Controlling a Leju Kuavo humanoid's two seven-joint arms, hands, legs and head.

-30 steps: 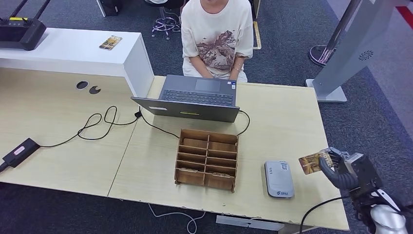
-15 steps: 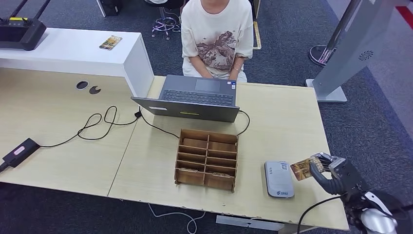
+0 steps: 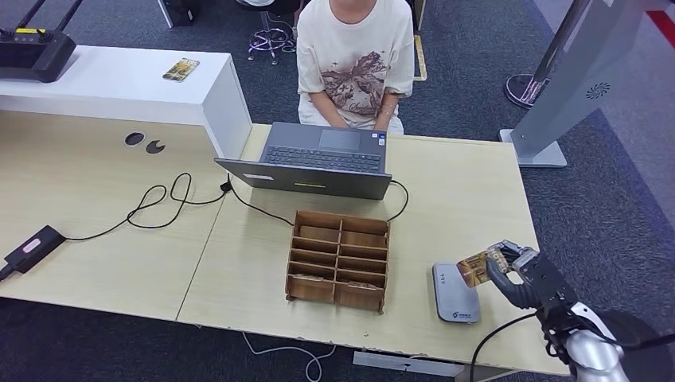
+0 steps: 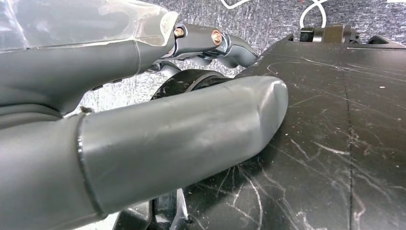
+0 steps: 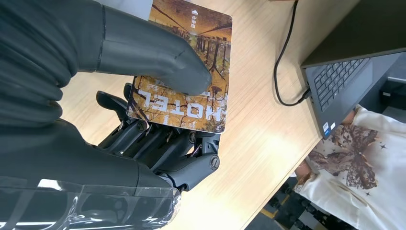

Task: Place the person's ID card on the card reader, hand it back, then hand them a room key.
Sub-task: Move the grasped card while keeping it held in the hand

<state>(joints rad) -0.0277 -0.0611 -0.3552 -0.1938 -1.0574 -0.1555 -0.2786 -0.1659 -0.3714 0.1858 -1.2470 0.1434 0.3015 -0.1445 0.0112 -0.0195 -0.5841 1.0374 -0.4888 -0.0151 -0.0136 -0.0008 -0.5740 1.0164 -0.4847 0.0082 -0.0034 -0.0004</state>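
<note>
My right hand (image 3: 521, 274) hovers at the table's front right and pinches a brown picture card (image 3: 476, 268) between thumb and fingers. The card's free end reaches over the right edge of the grey card reader (image 3: 455, 292), which lies flat on the table. Up close, the card (image 5: 189, 72) reads "HOTEL" and my thumb (image 5: 148, 52) presses on its face. My left hand (image 4: 143, 139) hangs low beside dark body parts with nothing between thumb and fingers. The person (image 3: 354, 60) sits behind the laptop (image 3: 318, 163).
A wooden compartment box (image 3: 338, 261) with cards in its slots stands left of the reader. Black cables (image 3: 171, 199) run across the table's left half to a small black device (image 3: 32, 248). Another card (image 3: 181, 69) lies on the white counter at the back left.
My right hand has carried the card leftward and a little lower, from inside the table's right edge to just over the reader's right side.
</note>
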